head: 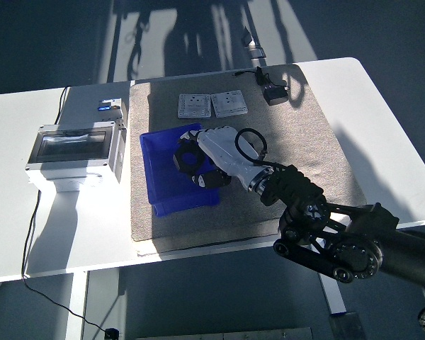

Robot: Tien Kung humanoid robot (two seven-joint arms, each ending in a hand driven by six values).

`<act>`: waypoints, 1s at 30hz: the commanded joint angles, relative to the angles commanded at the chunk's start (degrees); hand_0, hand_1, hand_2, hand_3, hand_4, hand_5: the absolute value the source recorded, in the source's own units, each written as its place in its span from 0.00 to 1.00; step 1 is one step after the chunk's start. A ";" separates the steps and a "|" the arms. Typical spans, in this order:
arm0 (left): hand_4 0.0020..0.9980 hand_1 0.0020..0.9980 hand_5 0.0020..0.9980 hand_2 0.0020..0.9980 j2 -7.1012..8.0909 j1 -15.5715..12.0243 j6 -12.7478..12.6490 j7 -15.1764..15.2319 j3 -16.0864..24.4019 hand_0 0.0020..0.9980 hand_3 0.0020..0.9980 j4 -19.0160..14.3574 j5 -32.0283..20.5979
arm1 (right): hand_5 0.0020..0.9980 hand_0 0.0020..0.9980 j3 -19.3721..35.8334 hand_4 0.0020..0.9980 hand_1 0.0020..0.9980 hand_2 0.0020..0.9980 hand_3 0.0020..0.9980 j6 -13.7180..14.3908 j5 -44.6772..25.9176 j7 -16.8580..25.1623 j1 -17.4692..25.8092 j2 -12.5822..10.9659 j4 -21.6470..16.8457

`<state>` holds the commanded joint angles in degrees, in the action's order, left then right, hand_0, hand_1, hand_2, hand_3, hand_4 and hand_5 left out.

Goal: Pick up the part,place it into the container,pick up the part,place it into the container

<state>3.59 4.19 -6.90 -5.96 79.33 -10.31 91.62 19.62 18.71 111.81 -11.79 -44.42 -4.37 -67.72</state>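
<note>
Two flat light-grey square parts lie side by side at the far end of the mat, the left part and the right part. A blue rectangular container sits on the mat's left half. My right hand, white-backed with black tips, reaches in from the lower right and hovers over the container's far right portion, hiding the right side of its inside. The hand holds a black ring-shaped part. The left arm is out of view.
A grey-beige mat covers the table's middle. A grey box with a clear lid stands left of the mat, with a cable running off the table. A black adapter with its cord lies at the mat's far right.
</note>
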 joint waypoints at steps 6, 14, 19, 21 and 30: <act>0.77 0.66 0.98 0.63 0.01 0.03 -0.02 0.01 0.07 0.65 0.39 0.00 0.00 | 0.08 0.30 -0.66 0.63 0.32 0.68 0.70 -2.56 1.43 -1.42 -0.49 0.41 0.51; 0.77 0.66 0.98 0.63 0.03 0.03 0.06 -0.07 0.28 0.65 0.38 0.00 0.36 | 0.14 0.33 -0.25 0.71 0.34 0.81 0.92 -3.92 2.16 -1.92 -0.55 0.56 0.63; 0.77 0.66 0.97 0.63 0.03 0.05 0.14 -0.13 0.34 0.65 0.38 0.00 0.57 | 0.22 0.38 0.16 0.81 0.35 0.90 1.00 -4.85 2.36 -2.41 -0.55 0.60 0.87; 0.77 0.66 0.97 0.63 0.04 0.02 0.14 -0.14 0.29 0.65 0.38 0.00 0.52 | 0.22 0.38 0.27 0.81 0.35 0.90 1.00 -5.21 2.19 -2.52 -0.58 0.63 0.96; 0.77 0.66 0.96 0.63 0.00 0.05 0.10 -0.16 0.02 0.65 0.39 0.00 0.40 | 0.27 0.37 3.00 0.88 0.33 0.97 1.00 -4.62 2.09 -3.34 -0.34 0.86 1.71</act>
<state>3.59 4.24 -6.80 -6.12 79.35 -10.31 92.02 22.62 14.09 113.91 -15.13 -44.75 -3.51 -66.02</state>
